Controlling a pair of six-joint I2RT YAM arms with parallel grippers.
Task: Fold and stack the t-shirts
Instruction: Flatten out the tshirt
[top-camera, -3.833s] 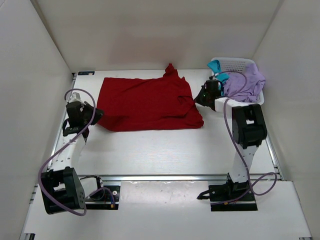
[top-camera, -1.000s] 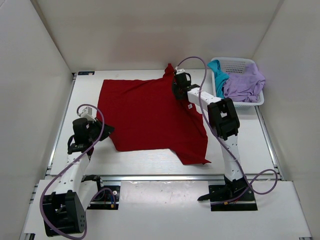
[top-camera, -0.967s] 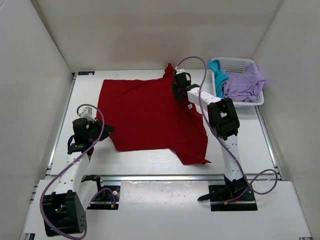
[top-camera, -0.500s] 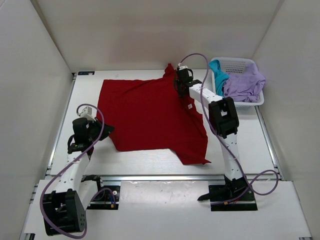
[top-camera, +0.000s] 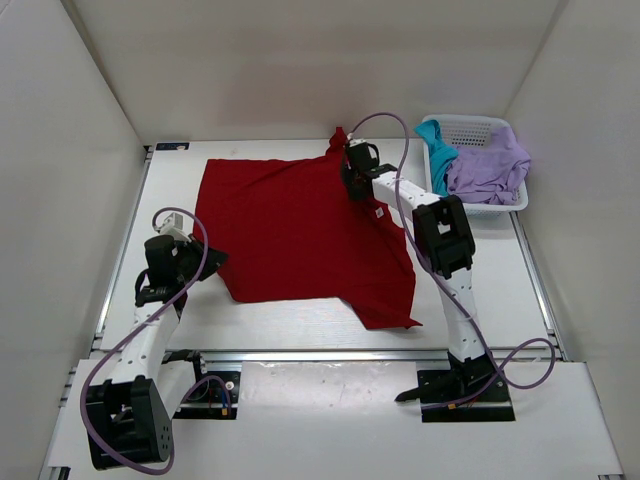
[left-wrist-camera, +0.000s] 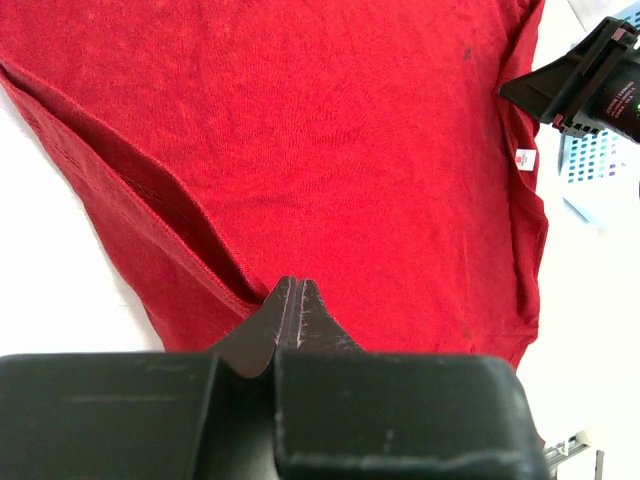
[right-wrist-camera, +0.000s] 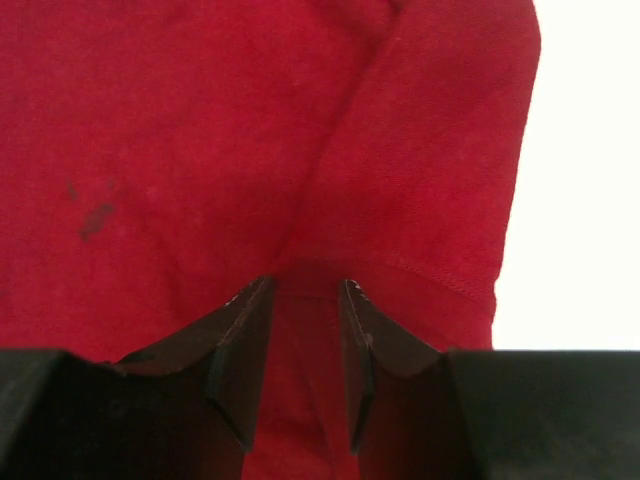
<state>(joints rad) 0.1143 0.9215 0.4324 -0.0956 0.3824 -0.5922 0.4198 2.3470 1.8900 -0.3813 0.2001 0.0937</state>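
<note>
Since the earliest frame the red shirt (top-camera: 300, 225) has been drawn toward you and opened out, and the right gripper (top-camera: 354, 176) has left the basket (top-camera: 470, 122) side for the shirt's far right shoulder.

From above, you're on the first step: flattening the red shirt on the table (top-camera: 300, 320) before any fold. The teal shirt (top-camera: 434, 140) and lavender shirt (top-camera: 490, 165) wait in the basket. The left gripper (top-camera: 207, 260) is raised at the near left corner; the right arm reaches far forward, stretched out.

In the left wrist view, the left gripper (left-wrist-camera: 290, 288) is clamped tight, and a hem fold runs into its tips (so I'd judge it is pinching the shirt).

In the right wrist view, the right gripper (right-wrist-camera: 305, 284) has its jaws part open over a ridge of red cloth by the sleeve seam, not yet gripping.

Next, you'll likely want to pull both corners apart to smooth the wrinkled right side.
</note>
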